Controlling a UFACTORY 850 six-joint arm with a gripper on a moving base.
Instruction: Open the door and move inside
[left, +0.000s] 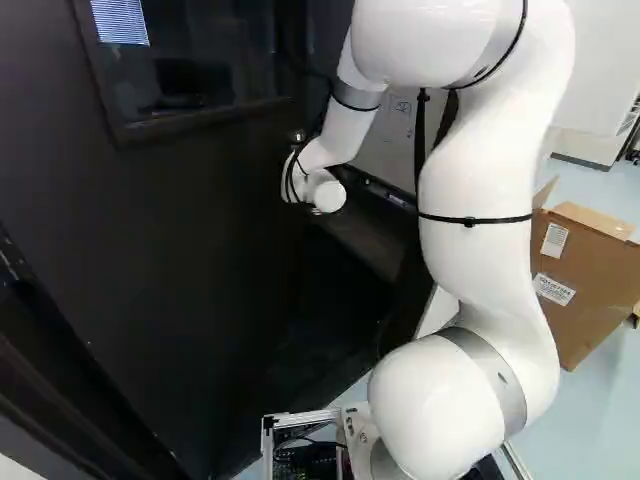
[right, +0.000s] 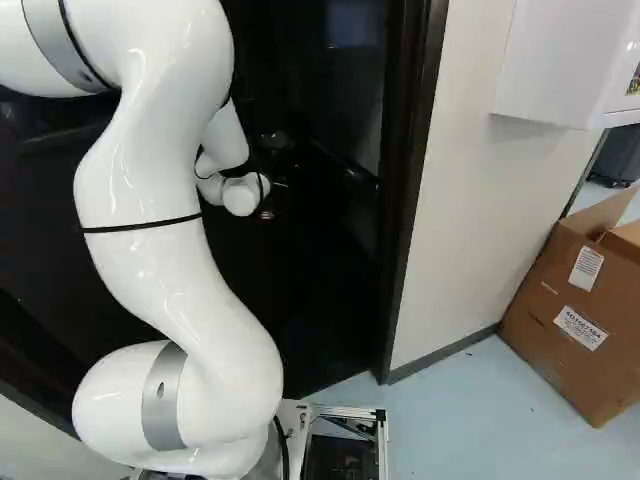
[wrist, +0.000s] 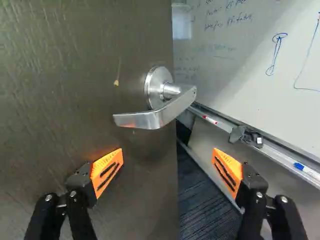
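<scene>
The dark door (left: 170, 230) fills much of the left base view. It stands partly open; in the wrist view a gap shows past the edge of the door (wrist: 65, 110). Its silver lever handle (wrist: 155, 118) is ahead of the gripper (wrist: 168, 157), beyond the fingertips and untouched. The fingers stand wide apart with nothing between them, one over the door's face, the other past its edge. In the base views the arm's white wrist end is near the door, and the gripper cannot be made out there.
Through the gap are a whiteboard (wrist: 250, 55) with a marker tray (wrist: 280, 155), and dark carpet (wrist: 205, 200). A dark door frame (right: 408, 200) and a pale wall (right: 460, 210) stand right of the doorway. Farther right a cardboard box (right: 570, 310) rests on the floor beneath a white cabinet (right: 560, 60).
</scene>
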